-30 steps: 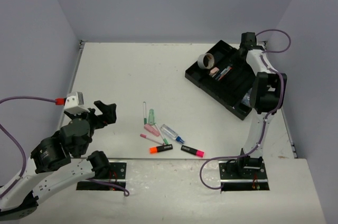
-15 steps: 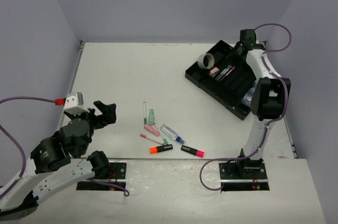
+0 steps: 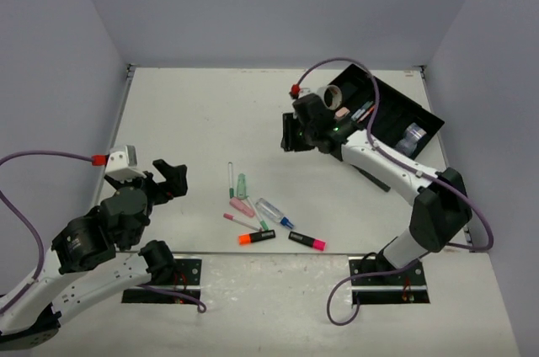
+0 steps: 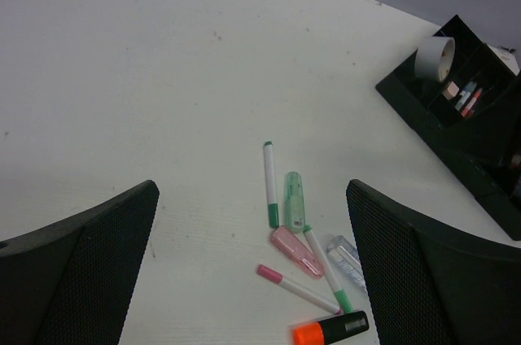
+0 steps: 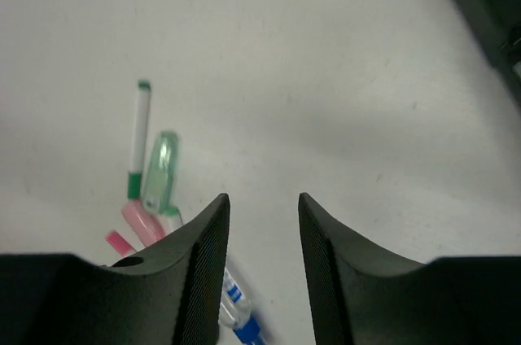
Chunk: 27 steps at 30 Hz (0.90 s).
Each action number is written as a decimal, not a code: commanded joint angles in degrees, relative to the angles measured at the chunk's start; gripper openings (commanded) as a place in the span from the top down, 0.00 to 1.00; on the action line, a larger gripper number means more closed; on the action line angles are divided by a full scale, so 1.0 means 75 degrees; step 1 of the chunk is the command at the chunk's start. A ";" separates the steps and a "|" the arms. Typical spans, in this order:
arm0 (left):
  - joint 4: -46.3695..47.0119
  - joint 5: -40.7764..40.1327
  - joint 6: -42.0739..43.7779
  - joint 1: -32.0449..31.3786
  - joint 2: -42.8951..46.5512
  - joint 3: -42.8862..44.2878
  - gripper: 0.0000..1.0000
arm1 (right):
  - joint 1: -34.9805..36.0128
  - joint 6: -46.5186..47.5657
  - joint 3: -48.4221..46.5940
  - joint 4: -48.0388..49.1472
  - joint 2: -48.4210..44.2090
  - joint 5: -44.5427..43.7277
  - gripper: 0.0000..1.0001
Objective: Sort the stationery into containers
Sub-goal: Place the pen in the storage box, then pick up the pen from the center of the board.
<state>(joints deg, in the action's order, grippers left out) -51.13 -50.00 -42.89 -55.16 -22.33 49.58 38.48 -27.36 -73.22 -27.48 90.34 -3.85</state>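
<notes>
The loose stationery lies in a cluster mid-table: a white pen with a green end (image 3: 231, 178) (image 4: 270, 183) (image 5: 138, 137), a green translucent case (image 4: 294, 198) (image 5: 160, 169), a pink eraser (image 4: 297, 251), a thin pink pen (image 4: 298, 288), a clear blue-tipped item (image 3: 275, 212), an orange-ended highlighter (image 3: 257, 237) (image 4: 330, 330) and a pink-ended highlighter (image 3: 307, 242). The black divided tray (image 3: 396, 109) (image 4: 476, 129) at the far right holds a grey tape ring (image 3: 328, 96) (image 4: 434, 56) and small items. My right gripper (image 3: 289, 132) (image 5: 263, 198) hovers open and empty between tray and cluster. My left gripper (image 3: 167, 178) (image 4: 251, 190) is wide open, left of the cluster.
A clear bottle-like item sits in the tray's right compartment. The right arm's forearm crosses over the tray's near side. Side walls enclose the table at left, right and back.
The right arm has swung from the tray's far right corner across to its left side, over the table, and its jaws have opened wider. The left arm has not moved.
</notes>
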 commanded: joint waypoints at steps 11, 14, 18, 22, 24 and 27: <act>0.0219 -0.0159 0.0046 0.0018 -0.0176 0.0030 0.00 | 0.2782 0.0906 0.1432 0.0143 0.0390 -0.0186 0.47; 0.0318 -0.0096 0.0129 0.0018 -0.0187 0.0010 0.00 | 0.3056 0.0753 0.1221 -0.0416 0.0764 -0.0950 0.48; 0.0314 -0.0065 0.0141 0.0018 -0.0211 0.0022 0.00 | 0.3103 0.0575 0.1117 -0.0658 0.1084 -0.1318 0.52; 0.0325 -0.0060 0.0141 0.0018 -0.0142 -0.0001 0.00 | 0.3154 0.0462 0.1104 -0.0741 0.1195 -0.1512 0.54; 0.0326 -0.0058 0.0141 0.0009 -0.0114 0.0007 0.00 | 0.3154 0.0464 0.1117 -0.0791 0.1325 -0.1526 0.56; 0.0318 -0.0049 0.0141 0.0018 -0.0071 0.0010 0.00 | 0.3154 0.0465 0.1192 -0.0801 0.1543 -0.1503 0.60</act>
<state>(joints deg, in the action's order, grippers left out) -50.68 -49.64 -42.37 -55.16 -23.14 49.58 61.87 -23.12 -63.12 -32.43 99.54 -12.65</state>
